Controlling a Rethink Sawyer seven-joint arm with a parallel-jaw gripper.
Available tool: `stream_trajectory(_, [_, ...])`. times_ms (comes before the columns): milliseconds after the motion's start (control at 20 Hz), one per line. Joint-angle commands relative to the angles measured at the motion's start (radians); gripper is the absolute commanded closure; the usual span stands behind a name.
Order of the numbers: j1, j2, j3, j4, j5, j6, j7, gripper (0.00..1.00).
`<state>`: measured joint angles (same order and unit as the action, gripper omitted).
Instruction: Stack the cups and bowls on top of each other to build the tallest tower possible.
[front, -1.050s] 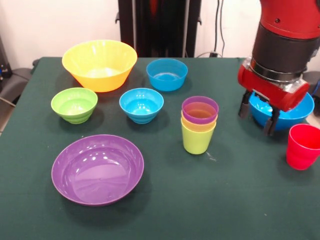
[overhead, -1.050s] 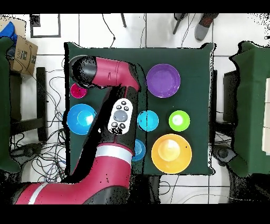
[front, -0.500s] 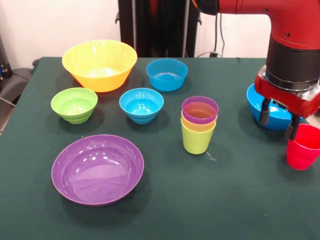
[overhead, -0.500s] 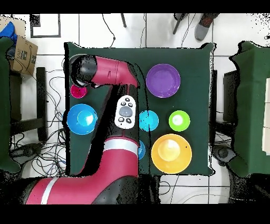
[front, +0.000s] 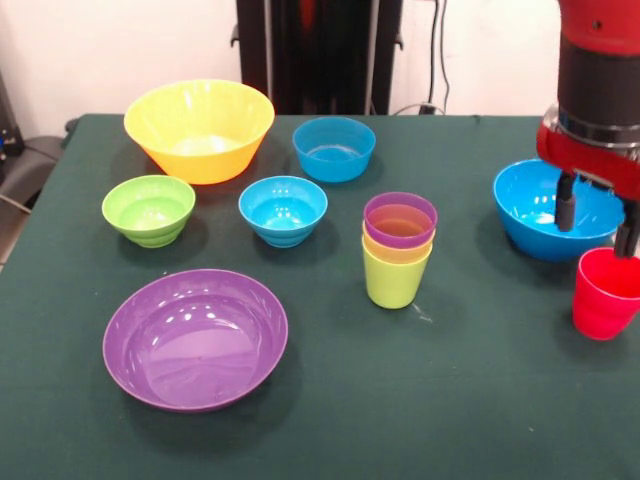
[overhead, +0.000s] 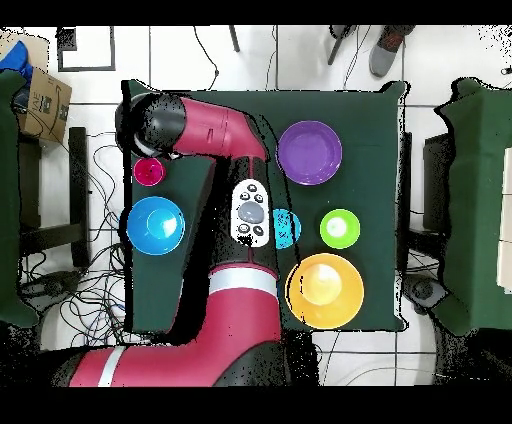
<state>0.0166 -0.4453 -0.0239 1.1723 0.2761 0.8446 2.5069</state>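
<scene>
While the arm shifts toward the table's edge, the gripper (front: 597, 215) now hangs just above the red cup (front: 606, 293), jaws spread and holding nothing.

Over the last second the gripper has moved sideways from in front of the large blue bowl (front: 540, 212) to the red cup, which reads as lining up a pick of the one cup not yet stacked. In the front view one finger (front: 566, 203) hangs before the blue bowl and the other stands at the cup's far rim, so the cup sits below and slightly to the outer side of the jaws, not yet between them. The tower (front: 398, 249), purple cup in yellow in lime green, stands well apart near the table's middle, unchanged. All bowls lie unstacked on the table (front: 460, 400).
</scene>
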Motion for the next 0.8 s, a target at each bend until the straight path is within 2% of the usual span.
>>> stream_trajectory(50, [-0.034,-0.067,0.155,0.122,-0.107,0.130,-0.308,0.00])
stream_trajectory(450, [-0.042,-0.032,0.174,0.107,-0.154,0.096,-0.299,0.00])
stream_trajectory(800, [-0.050,0.000,0.193,0.095,-0.224,0.089,-0.305,0.00])
